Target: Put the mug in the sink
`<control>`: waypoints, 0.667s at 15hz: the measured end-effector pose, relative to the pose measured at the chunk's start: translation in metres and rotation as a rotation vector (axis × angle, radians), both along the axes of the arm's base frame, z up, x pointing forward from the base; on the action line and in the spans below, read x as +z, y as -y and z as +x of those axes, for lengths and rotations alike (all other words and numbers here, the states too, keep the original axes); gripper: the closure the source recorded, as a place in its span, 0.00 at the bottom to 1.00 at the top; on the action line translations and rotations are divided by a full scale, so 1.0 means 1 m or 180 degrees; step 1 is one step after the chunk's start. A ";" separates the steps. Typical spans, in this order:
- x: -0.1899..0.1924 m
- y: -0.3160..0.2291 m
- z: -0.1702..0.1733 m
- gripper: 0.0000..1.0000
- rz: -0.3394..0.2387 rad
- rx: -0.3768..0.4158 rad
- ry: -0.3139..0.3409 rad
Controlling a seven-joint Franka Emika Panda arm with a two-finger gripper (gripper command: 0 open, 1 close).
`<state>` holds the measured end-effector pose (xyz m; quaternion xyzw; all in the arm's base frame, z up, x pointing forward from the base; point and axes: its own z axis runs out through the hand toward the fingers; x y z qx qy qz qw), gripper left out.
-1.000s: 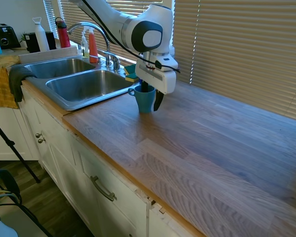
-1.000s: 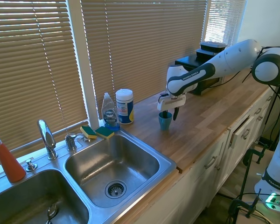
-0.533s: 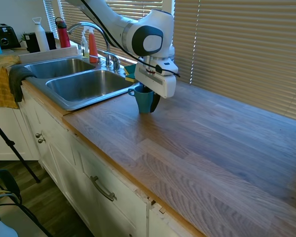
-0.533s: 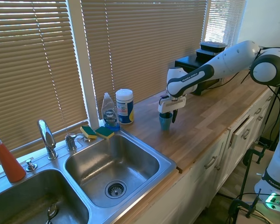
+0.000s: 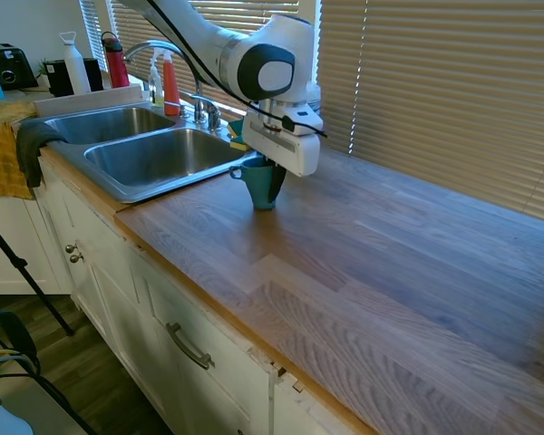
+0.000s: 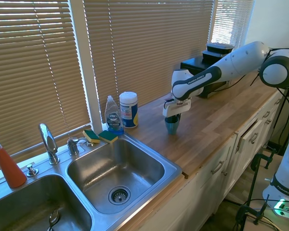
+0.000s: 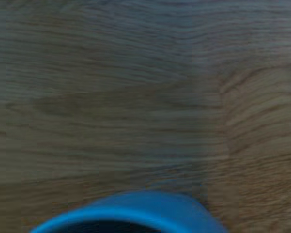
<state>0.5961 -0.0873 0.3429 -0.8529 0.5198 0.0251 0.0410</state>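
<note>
One teal mug (image 5: 263, 184) upright on wooden countertop (image 5: 408, 263), just right of sink (image 5: 154, 156) in first exterior view, handle toward basin. Gripper (image 5: 270, 174) down over mug rim, one finger inside, one outside, clamped on wall. Wrist view: blurred blue rim (image 7: 131, 213) over wood grain.

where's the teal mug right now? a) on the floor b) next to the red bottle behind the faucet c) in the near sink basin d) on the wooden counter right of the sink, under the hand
d: the mug stands on the wooden countertop beside the sink, directly beneath the hand.
</note>
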 end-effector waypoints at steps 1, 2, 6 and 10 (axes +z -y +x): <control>0.003 -0.005 -0.003 1.00 0.0003 0.0044 0.0010; 0.008 -0.012 -0.006 1.00 0.0007 0.0111 0.0030; 0.048 -0.070 -0.014 1.00 0.0028 0.0456 0.0216; 0.072 -0.175 -0.018 1.00 0.0038 0.0798 0.0334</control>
